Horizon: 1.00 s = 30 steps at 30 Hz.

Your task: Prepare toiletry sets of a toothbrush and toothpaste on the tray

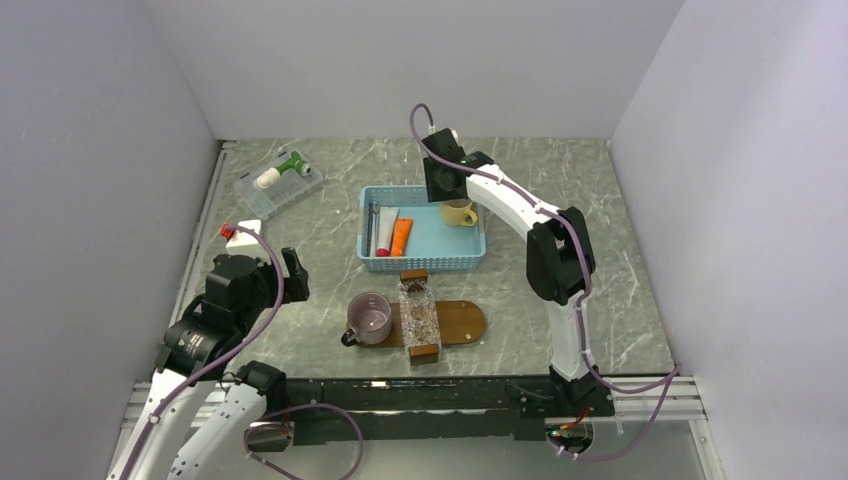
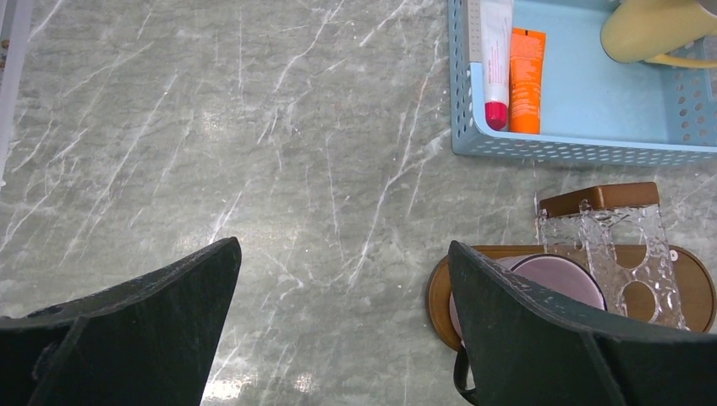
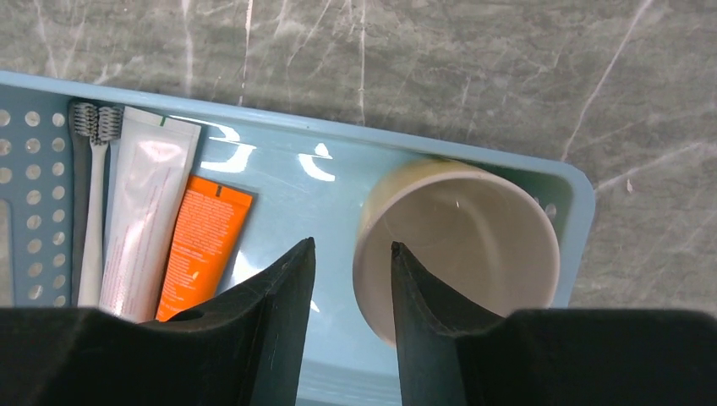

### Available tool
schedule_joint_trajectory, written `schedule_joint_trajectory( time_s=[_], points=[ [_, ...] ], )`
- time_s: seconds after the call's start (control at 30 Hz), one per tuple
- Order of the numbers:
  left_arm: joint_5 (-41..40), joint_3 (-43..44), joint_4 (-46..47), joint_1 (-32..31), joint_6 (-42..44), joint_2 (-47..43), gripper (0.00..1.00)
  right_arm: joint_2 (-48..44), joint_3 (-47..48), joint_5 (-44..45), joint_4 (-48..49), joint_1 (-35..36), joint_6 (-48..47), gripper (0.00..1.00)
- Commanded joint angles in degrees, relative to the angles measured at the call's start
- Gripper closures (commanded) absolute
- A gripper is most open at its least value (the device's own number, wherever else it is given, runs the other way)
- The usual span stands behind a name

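Observation:
The orange toothpaste [image 1: 401, 236] [image 3: 207, 245] [image 2: 526, 80] lies in the light-blue basket [image 1: 425, 262] beside a white tube with a red cap [image 3: 148, 211]. Pale toothbrushes [image 3: 89, 203] [image 1: 370, 228] lie along the basket's left wall. The dark-brown tray [image 1: 465, 322] [image 2: 689, 283] sits in front of the basket, bearing a purple mug [image 1: 370, 318] and a clear ribbed holder [image 1: 420, 316]. My right gripper [image 3: 353, 245] [image 1: 445, 185] is open over the basket, its fingers on either side of a cream cup's [image 3: 473, 228] left rim. My left gripper [image 2: 342, 245] [image 1: 288, 272] hangs wide open over bare table, left of the tray.
A clear plastic box [image 1: 278, 180] with a green and white item stands at the back left. A small white object with a red cap [image 1: 240, 232] lies near the table's left edge. Grey walls close in the table's left, back and right sides.

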Motion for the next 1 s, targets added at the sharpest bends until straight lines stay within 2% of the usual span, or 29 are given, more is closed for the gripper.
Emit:
schedule_joint_trajectory(
  time_s=[0.0,0.23,0.63,0.8,0.97],
  points=[
    [0.55,0.28,1.98,0.47,0.77,0.44,0.0,1.71,4.07,-0.24,-1.35,-0.24,-0.9,0.61],
    [0.8,0.27,1.99,0.82,0.8,0.57,0.01,2.76,5.53,0.68,-3.06,-0.23,-1.32,0.68],
    [0.64,0.21,1.98,1.0,0.66,0.0,0.01,2.33,5.75,1.61,-4.44,-0.26,-0.51,1.0],
    [0.5,0.29,1.96,1.0,0.61,-0.08,0.01,0.07,5.23,1.77,-4.2,-0.26,-0.16,1.0],
    [0.38,0.18,1.89,1.04,0.51,-0.23,0.01,-6.5,0.73,1.22,-0.95,-0.07,-0.02,1.0]
  ],
)
